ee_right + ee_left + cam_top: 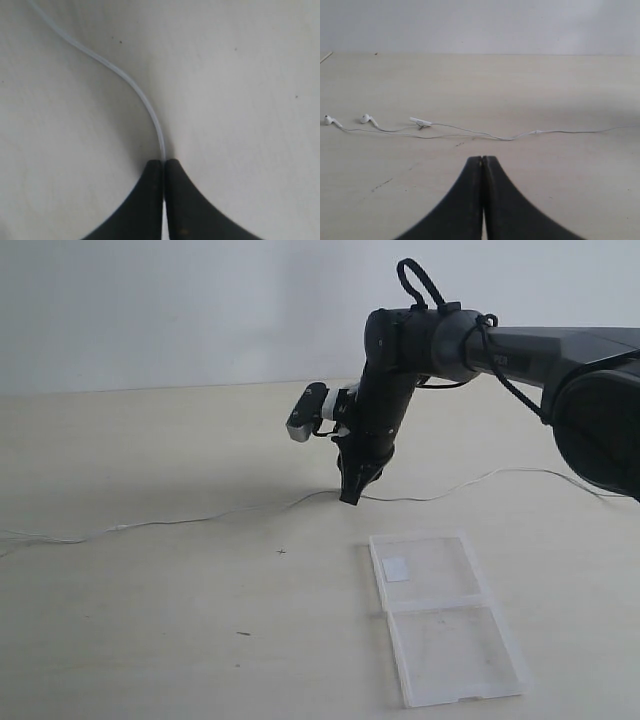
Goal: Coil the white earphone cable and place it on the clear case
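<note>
I find the exterior camera looking obliquely down on the table (150,640) from afar. The right wrist camera sits close overhead, the left low across it. All share the white earphone cable (200,519).

No text can be read. A pale marking (503,358) on the right arm (560,345) is too blurred; the white sticker (396,569) in the clear case (470,660) looks blank.

- The white earphone cable (160,524) lies stretched across the table (150,640) from left to right, a thin line in the way of any low sweep.
- The right arm (385,390) reaches in from the right, and the right gripper (350,498) blocks the cable's middle.
- The clear case (450,635) lies flat at the front right, reachable from above.
- There is open tabletop at the front left.
</note>
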Robot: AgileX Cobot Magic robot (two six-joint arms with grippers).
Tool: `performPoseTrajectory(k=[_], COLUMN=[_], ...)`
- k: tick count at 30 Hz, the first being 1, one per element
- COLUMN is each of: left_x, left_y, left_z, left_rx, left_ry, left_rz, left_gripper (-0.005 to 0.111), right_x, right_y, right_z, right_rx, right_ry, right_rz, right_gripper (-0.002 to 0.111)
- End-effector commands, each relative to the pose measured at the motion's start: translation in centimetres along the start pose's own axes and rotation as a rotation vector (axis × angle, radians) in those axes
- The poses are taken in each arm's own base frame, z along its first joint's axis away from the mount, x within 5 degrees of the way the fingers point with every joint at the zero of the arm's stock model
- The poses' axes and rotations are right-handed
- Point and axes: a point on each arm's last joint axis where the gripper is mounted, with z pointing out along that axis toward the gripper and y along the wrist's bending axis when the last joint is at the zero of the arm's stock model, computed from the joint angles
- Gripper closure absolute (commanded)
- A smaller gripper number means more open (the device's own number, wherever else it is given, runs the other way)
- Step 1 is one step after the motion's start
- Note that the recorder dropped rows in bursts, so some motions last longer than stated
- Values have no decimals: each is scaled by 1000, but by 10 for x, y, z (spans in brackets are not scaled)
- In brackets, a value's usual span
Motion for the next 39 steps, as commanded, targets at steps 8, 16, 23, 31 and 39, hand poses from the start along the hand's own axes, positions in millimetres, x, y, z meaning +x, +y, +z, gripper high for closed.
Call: performPoseTrajectory(k=[8, 16, 23, 31, 39], left_x=[0, 0, 0, 0, 0], left_y=[0, 0, 0, 0, 0], left_z=[0, 0, 0, 0, 0], left_rx=[1, 1, 1, 1, 1], left_ry=[-9, -9, -9, -9, -9], left_rz=[-1, -1, -1, -1, -1], left_gripper=[107, 107, 107, 107, 107], right_x=[-10, -30, -36, -25, -8], right_y=[-10, -3, 16, 47, 85], right_z=[-52, -117, -188, -284, -352], right_rx=[101, 117, 110, 227, 259], right_ry=[-80, -286, -439, -580, -689], right_rz=[101, 135, 126, 74, 33], right_gripper=[108, 108, 108, 108, 108])
